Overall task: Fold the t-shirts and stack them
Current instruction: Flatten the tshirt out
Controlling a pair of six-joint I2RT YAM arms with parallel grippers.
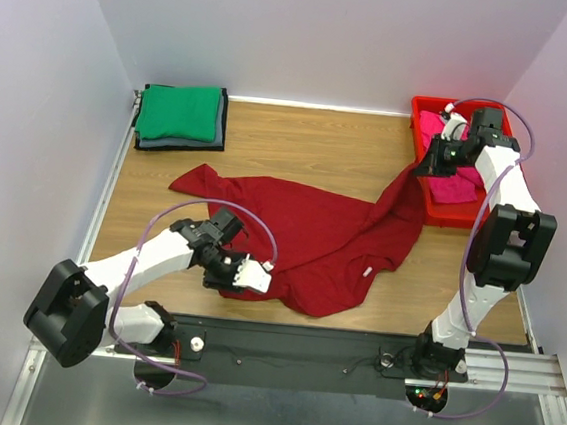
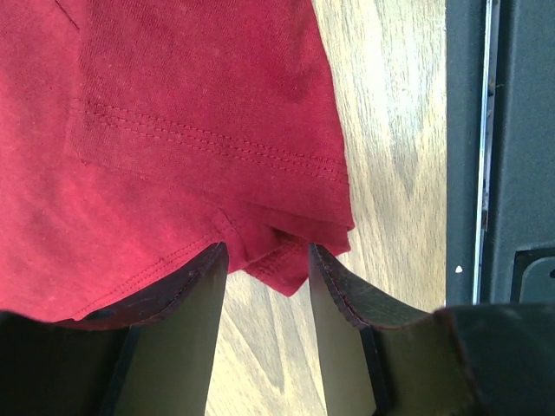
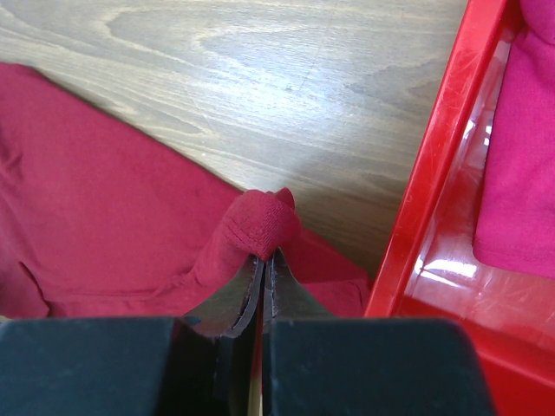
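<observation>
You are at the spreading-out step with the dark red soft cloth t-shirt [image 1: 302, 229]. It lies rumpled across the middle of the wooden table [image 1: 311, 140], with one edge trailing up toward the rigid bright red plastic tray [image 1: 446, 218]. Your right gripper [image 3: 264, 256] is clamped tight on a bunched fold of that shirt, just beside the tray's wall. Your left gripper [image 2: 267, 251] stands with its jaws apart at the shirt's near hemmed corner. The tip of the cloth sits right at the gap, but nothing is pinched there.

The folded green t-shirt [image 1: 178, 112] rests on the folded dark grey t-shirt [image 1: 179, 145] in the far left corner, so the stack looks begun. The bright pink t-shirt [image 1: 455, 187] lies crumpled in the tray.

By my reading, the red shirt is far too wrinkled to fold yet. The next move calls for a firm left-hand hold on that hem corner. You would then draw your two grippers apart so the cloth goes taut and lies flat. Keep the right-hand bunch clear of the tray rim, where it could snag or drag the pink shirt along.
</observation>
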